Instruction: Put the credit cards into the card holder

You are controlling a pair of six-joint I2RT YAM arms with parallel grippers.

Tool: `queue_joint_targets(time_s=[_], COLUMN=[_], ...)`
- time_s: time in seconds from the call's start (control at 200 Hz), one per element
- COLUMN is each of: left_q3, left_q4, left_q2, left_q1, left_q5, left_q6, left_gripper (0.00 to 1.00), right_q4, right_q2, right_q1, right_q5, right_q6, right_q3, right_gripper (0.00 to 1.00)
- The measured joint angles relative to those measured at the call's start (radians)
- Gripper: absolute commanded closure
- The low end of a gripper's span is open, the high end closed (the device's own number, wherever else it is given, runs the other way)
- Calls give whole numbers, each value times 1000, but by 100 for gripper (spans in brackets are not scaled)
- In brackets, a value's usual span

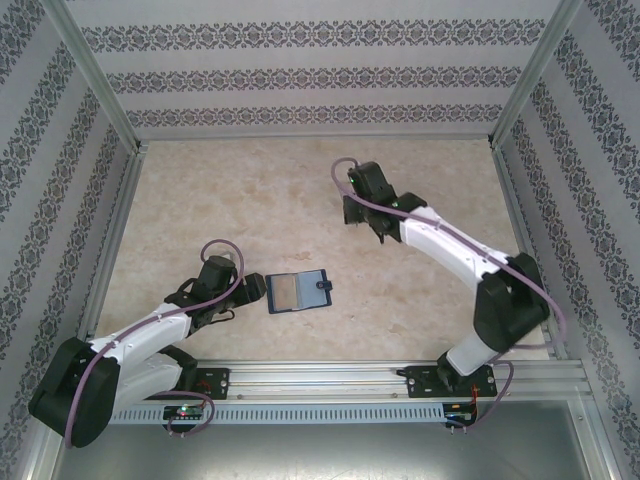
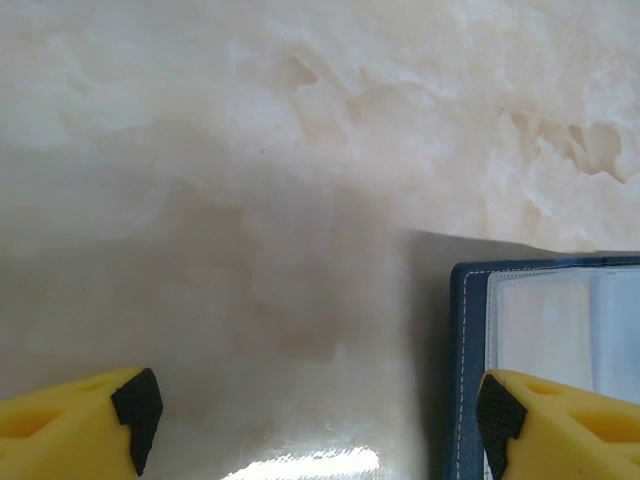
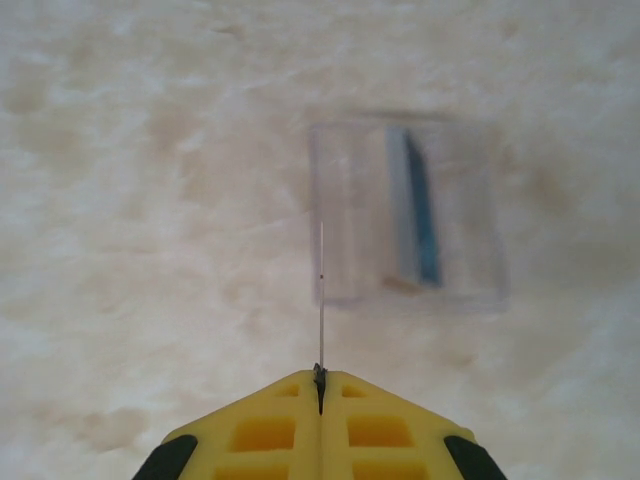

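Left gripper (image 2: 318, 410) wide open, empty, at the holder (image 2: 468, 350) — maybe to pin it — right gripper (image 3: 320, 385) squeezed shut near the case (image 3: 350, 210).

No legible text anywhere.

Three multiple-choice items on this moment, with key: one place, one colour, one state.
1. The dark navy folding card holder lies: A by the far wall; B beside the left arm's yellow fingers; C under the right arm.
2. The thin card in the clear plastic case is: A red; B blue; C green.
3. The left fingers are: A open; B shut on the holder; C shut on a card.
B: the top view shows them adjacent. B: blue edge, though blurred. A: bare beige marbled table shows between them.
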Motion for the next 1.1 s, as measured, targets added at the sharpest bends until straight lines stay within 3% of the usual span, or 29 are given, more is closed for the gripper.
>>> queue_joint_targets(time_s=[0.15,0.295,0.48,0.635,0.849,1.099], left_q3=[1,5,5,5,26,58], left_q4=[2,2,2,10,21,21], left_q2=[5,12,18,36,65,128], left_q1=[5,7,13,13,13,13], left_q5=[21,34,43,44,103,205], left_q6=[4,10,23,30,56,87], left_gripper=[14,15,24,32,28,40], right_q4=[120,257,467,598,713,813], right_q2=[-106,-145,-133,-64,-56,50], right_q1=[24,122,185,187,199,199], right_q5=[-159,-262,-363,-444,-502,-540], right_q6=[183,329,448,491,500,510], right_q3=[-211,-377,-534,-577,-608,-620], right_gripper=[100,100,100,100,100,100])
